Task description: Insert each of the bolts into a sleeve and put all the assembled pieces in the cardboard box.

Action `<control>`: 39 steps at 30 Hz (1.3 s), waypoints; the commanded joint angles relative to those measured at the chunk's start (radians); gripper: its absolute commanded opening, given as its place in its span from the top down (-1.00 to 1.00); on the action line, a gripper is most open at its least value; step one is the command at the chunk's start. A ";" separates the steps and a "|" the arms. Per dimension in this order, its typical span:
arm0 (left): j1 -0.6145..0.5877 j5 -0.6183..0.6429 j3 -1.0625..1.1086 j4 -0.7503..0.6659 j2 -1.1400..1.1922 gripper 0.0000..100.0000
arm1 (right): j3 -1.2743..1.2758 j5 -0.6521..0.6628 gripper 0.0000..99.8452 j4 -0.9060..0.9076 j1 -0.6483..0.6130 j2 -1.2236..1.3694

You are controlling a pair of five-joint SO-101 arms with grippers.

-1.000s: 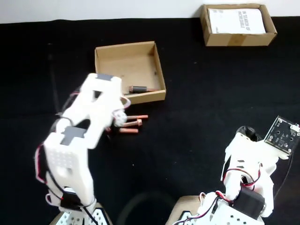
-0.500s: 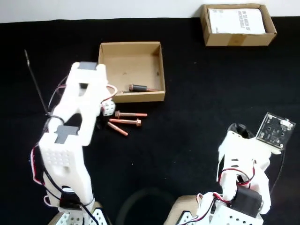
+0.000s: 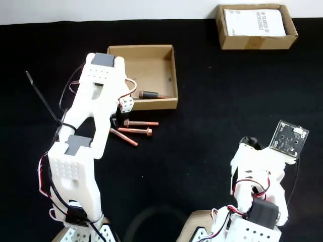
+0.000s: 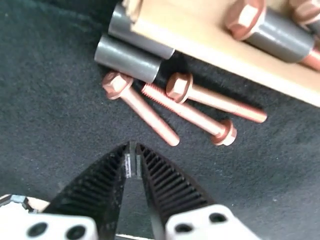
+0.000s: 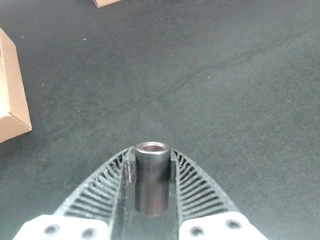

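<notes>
Three bolts (image 3: 135, 130) lie just before the cardboard box (image 3: 156, 104), which holds two assembled pieces (image 3: 150, 95)

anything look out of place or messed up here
Nothing damaged or spilled. Three loose bolts lie jumbled at different angles on the cloth just outside the cardboard box, next to two empty sleeves against its wall.

Bolts-in-sleeves (image 4: 272, 35) cut off by pic edge — so's one loose sleeve (image 4: 142, 40) (box (image 4: 200, 32) overlaps it).
</notes>
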 commanded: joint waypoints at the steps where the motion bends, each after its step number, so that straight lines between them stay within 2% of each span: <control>1: 0.025 0.015 0.007 0.017 -0.016 0.98 | -0.001 0.000 0.99 -0.021 -0.008 -0.012; 7: 0.045 -0.009 0.096 0.018 -0.018 0.96 | 0.001 0.000 0.99 -0.021 -0.008 -0.012; 10: 0.061 -0.114 0.107 0.018 -0.019 0.82 | 0.001 0.003 0.99 -0.021 -0.008 -0.012; 15: 0.081 -0.172 0.105 0.018 -0.019 0.67 | 0.001 0.006 0.99 -0.021 -0.008 -0.012; 30: -0.071 -0.181 0.114 0.011 -0.002 0.66 | -0.008 0.006 0.99 -0.021 -0.010 -0.012; 39: -0.067 -0.176 0.111 0.009 0.147 0.66 | -0.008 0.006 0.99 -0.019 -0.010 -0.012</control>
